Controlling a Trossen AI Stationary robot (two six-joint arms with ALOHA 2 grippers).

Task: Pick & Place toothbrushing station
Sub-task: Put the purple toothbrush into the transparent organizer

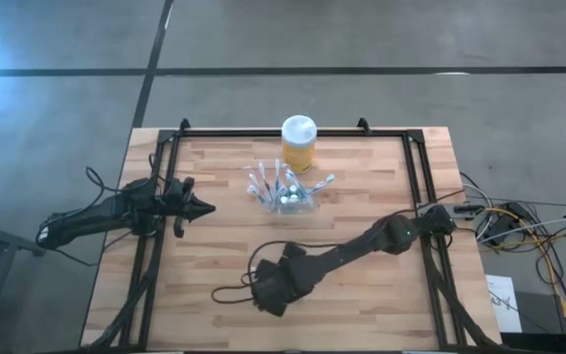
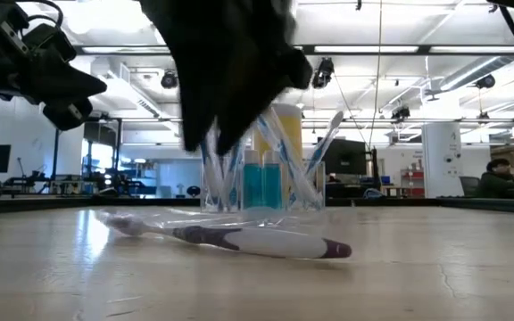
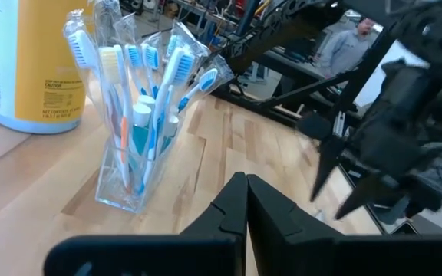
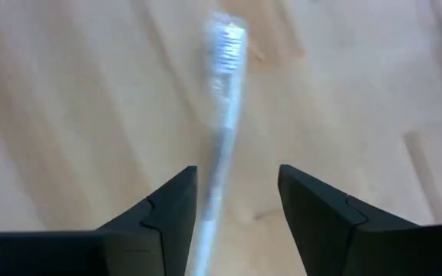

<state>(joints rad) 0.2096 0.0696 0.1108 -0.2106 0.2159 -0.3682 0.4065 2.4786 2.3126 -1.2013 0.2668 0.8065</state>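
Right wrist view shows the right gripper [image 4: 236, 199] with its fingers parted either side of a wrapped toothbrush [image 4: 222, 100] lying flat on the wooden table [image 4: 67, 92], not clamped on it. Beyond those fingers stands the toothbrushing station [image 1: 288, 194], upright, with the yellow jar [image 1: 299, 144] just behind. Off to its side, the left gripper [image 1: 204, 207] hovers with fingers closed on nothing

Wood-plank table [image 1: 362, 285] w/ matt grain; clear glossy plastic holder [image 3: 129, 165]; toothbrush [image 2: 239, 239] in shiny plastic wrap.
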